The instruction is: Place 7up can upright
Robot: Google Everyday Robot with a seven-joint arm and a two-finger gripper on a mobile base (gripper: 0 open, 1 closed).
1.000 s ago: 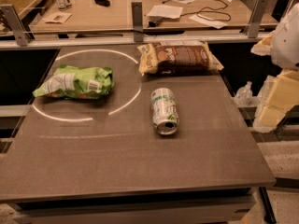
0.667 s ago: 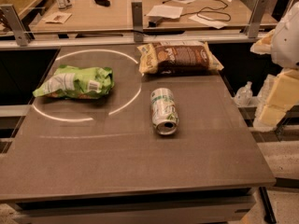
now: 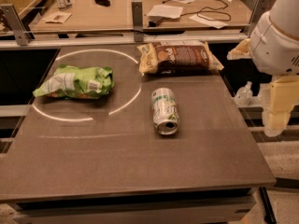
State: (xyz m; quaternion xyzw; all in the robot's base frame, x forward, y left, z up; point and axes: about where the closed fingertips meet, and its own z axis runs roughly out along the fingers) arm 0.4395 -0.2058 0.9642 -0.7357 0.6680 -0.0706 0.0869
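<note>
The 7up can (image 3: 165,111) lies on its side near the middle of the dark grey table (image 3: 140,171), its silver top with the opening pointing toward the front edge. It has a white and green label. My gripper (image 3: 279,107) hangs beyond the table's right edge, below the white arm (image 3: 275,36). It is well to the right of the can, apart from it, and holds nothing that I can see.
A crinkled green snack bag (image 3: 74,82) lies at the left inside a white circle marked on the table. A brown snack bag (image 3: 177,57) lies behind the can. A wooden desk (image 3: 117,13) with papers and cables stands behind a metal rail.
</note>
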